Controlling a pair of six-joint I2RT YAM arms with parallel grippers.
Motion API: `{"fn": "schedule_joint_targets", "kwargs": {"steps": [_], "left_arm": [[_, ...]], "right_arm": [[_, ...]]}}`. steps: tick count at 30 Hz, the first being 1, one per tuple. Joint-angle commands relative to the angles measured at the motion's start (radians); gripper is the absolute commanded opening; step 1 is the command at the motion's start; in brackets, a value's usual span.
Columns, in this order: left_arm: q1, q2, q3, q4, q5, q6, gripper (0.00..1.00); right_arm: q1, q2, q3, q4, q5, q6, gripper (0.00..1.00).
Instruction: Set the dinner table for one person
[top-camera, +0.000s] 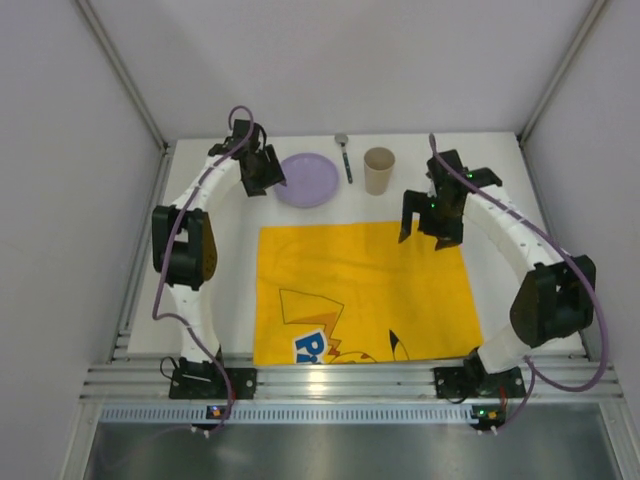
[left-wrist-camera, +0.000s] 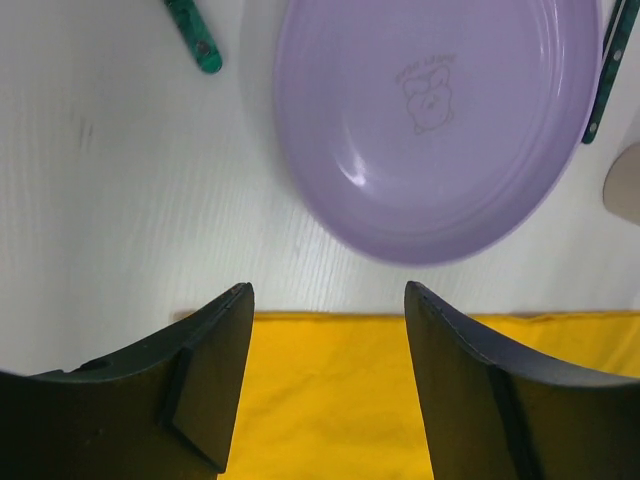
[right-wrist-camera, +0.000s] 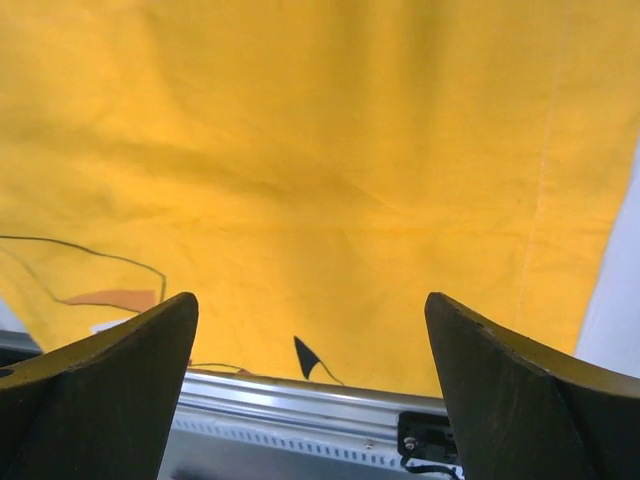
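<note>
Left gripper (left-wrist-camera: 328, 298) and right gripper (right-wrist-camera: 310, 305) gape empty above one matte-white dinner table (left-wrist-camera: 120, 200) bearing one round lilac plastic plate (left-wrist-camera: 430, 130).

Plain pale grey walls, a back wall (top-camera: 340, 60), left wall (top-camera: 50, 220) and right wall (top-camera: 600, 190) joined by slanting aluminium corner posts (top-camera: 120, 70), enclose the white dinner table (top-camera: 310, 218) under soft even light, with ribbed aluminium rails (top-camera: 340, 382) along its near edge and a dull grey metal sheet (top-camera: 340, 452) below them.
</note>
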Motion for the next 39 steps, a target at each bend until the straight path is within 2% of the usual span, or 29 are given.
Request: {"fn": "schedule_joint_targets", "kwargs": {"steps": [1, 5, 9, 12, 13, 15, 16, 17, 19, 20, 21, 24, 27, 29, 30, 36, 37, 38, 39], "left_arm": [[-0.02, 0.126, 0.125, -0.007, -0.001, -0.018, 0.67], [-0.02, 0.258, 0.266, -0.045, -0.021, -0.01, 0.65], [-0.02, 0.322, 0.311, -0.05, -0.053, 0.0, 0.64], [-0.02, 0.35, 0.318, -0.039, -0.058, 0.007, 0.59], [-0.02, 0.353, 0.32, -0.035, -0.053, 0.01, 0.48], [-0.02, 0.365, 0.318, -0.029, -0.046, 0.017, 0.34], [-0.022, 0.37, 0.322, -0.027, -0.037, 0.025, 0.1], [-0.02, 0.374, 0.322, -0.029, -0.032, 0.026, 0.0], [-0.02, 0.367, 0.319, -0.033, -0.017, 0.031, 0.0], [-0.02, 0.358, 0.314, -0.035, 0.0, 0.031, 0.0], [-0.023, 0.321, 0.306, -0.033, 0.003, 0.03, 0.0], [-0.036, 0.231, 0.243, -0.009, 0.017, 0.039, 0.0], [-0.054, 0.076, 0.165, -0.006, 0.038, 0.048, 0.0], [-0.065, 0.011, 0.138, -0.021, 0.046, 0.043, 0.0], [-0.074, -0.015, 0.122, -0.026, 0.06, 0.04, 0.0], [-0.126, -0.248, -0.033, -0.091, 0.101, 0.039, 0.0], [-0.134, -0.271, -0.092, -0.099, 0.111, 0.039, 0.0], [-0.152, -0.323, -0.159, -0.111, 0.124, 0.036, 0.0], [-0.161, -0.345, -0.16, -0.112, 0.124, 0.036, 0.0]], "right_arm": [[0.009, -0.104, 0.151, -0.129, 0.05, 0.016, 0.97], [0.006, -0.152, 0.204, -0.198, 0.079, 0.017, 0.97], [-0.005, -0.215, 0.187, -0.206, 0.096, 0.025, 0.98], [-0.017, -0.22, 0.19, -0.174, 0.095, 0.011, 0.99], [-0.019, -0.215, 0.21, -0.143, 0.07, 0.008, 0.99], [-0.02, -0.191, 0.234, -0.091, 0.041, 0.001, 0.99], [-0.022, -0.178, 0.26, -0.024, 0.009, 0.001, 1.0], [-0.022, -0.137, 0.276, 0.012, -0.006, 0.001, 1.0], [-0.024, -0.071, 0.347, 0.105, -0.051, 0.005, 1.0], [-0.025, 0.017, 0.389, 0.124, -0.062, 0.007, 1.0], [-0.027, 0.067, 0.494, 0.135, -0.062, 0.013, 1.0], [-0.033, 0.289, 0.691, 0.127, -0.042, 0.025, 1.0], [-0.053, 0.502, 1.026, 0.068, 0.021, 0.039, 1.0], [-0.068, 0.593, 1.115, 0.043, 0.052, 0.059, 1.0], [-0.085, 0.651, 1.132, 0.04, 0.058, 0.085, 1.0], [-0.094, 0.742, 1.041, 0.112, 0.102, 0.116, 0.98], [-0.091, 0.754, 1.041, 0.121, 0.095, 0.116, 0.97], [-0.085, 0.786, 1.055, 0.118, 0.092, 0.117, 0.91], [-0.083, 0.8, 1.06, 0.118, 0.092, 0.116, 0.87]]}}
